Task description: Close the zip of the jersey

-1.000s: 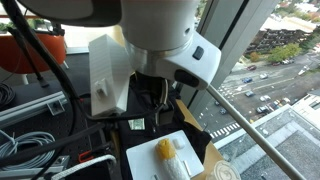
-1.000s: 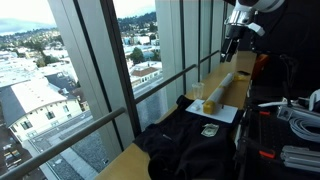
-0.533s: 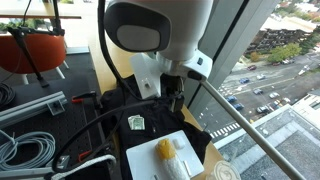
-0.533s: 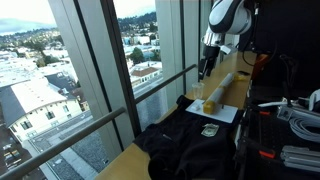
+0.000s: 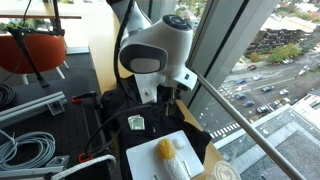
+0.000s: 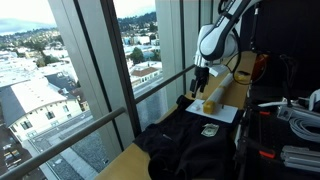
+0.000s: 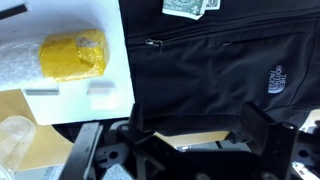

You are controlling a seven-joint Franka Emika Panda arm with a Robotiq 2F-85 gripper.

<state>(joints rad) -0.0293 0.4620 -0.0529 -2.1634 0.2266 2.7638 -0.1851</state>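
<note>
The black jersey [image 7: 215, 75] fills the wrist view, with a small pale logo [image 7: 275, 80] at the right. A thin zip line [image 7: 220, 42] runs across it, with a small pull at its left end [image 7: 151, 43]. The jersey also lies on the ledge in both exterior views [image 5: 118, 112] [image 6: 190, 150]. My gripper [image 7: 200, 135] hovers above the jersey, open and empty, its two dark fingers [image 7: 262, 125] wide apart. It hangs under the arm in both exterior views [image 5: 166, 96] [image 6: 200, 84].
A white tray [image 7: 30, 40] with a wrapped, yellow-ended roll lies beside the jersey, also seen in both exterior views [image 5: 185, 165] [image 6: 222, 112]. A banknote [image 7: 190, 7] lies on the jersey. The window railing [image 5: 230, 110] runs close by. Cables [image 5: 25, 150] lie to the side.
The arm has come down from high above the ledge and moved toward the jersey. The gripper now hangs well above the fabric. The jersey and tray have not moved.
</note>
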